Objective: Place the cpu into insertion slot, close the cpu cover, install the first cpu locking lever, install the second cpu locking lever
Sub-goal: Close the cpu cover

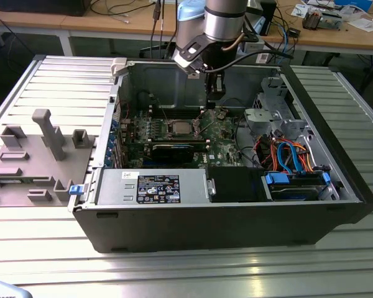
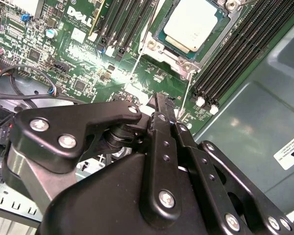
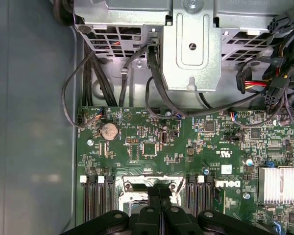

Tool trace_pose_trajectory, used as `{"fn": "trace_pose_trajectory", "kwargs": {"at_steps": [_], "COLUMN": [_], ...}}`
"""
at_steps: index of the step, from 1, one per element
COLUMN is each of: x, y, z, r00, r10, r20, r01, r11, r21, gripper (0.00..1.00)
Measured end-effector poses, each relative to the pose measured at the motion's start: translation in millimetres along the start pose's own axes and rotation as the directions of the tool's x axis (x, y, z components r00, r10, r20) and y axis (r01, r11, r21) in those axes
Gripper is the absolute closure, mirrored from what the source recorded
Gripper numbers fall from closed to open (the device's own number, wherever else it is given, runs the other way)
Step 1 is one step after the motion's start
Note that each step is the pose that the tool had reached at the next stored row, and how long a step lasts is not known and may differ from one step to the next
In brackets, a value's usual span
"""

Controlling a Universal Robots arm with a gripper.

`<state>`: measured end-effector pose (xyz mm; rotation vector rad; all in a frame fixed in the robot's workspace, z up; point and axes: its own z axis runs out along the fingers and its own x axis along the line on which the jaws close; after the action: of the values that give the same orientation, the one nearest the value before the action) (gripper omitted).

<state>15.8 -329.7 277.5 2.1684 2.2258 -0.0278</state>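
Note:
The cpu [image 2: 193,24], a silver-topped square, lies in the insertion slot [image 3: 132,185] on the green motherboard [image 1: 221,133]. The silver cpu cover [image 2: 172,53] frames the chip. Two thin wire locking levers [image 2: 135,64] [image 2: 186,93] run out from the socket's corners toward my fingers. In both wrist views my gripper [image 2: 160,100] is shut with nothing held, close above the board beside the socket. In the exterior view the gripper [image 1: 215,96] hangs inside the case, a little toward the exterior view's right of the cpu [image 1: 178,128].
The open computer case [image 1: 174,230] lies on a ribbed metal table. Black memory slots [image 2: 245,49] flank the socket. A coin battery [image 3: 109,129], a finned heatsink [image 3: 279,185], a drive cage [image 3: 191,49] with cables and a power supply [image 1: 155,186] surround the work area.

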Motion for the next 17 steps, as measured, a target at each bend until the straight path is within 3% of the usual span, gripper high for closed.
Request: {"fn": "trace_pose_trajectory", "kwargs": {"at_steps": [17], "x": [-0.1], "y": [3.5], "z": [0.4], "r00": [1.0], "r10": [0.0], "r20": [0.0], "r01": [0.0], "r11": [1.0], "r21": [0.0], "gripper": [0.89]}}
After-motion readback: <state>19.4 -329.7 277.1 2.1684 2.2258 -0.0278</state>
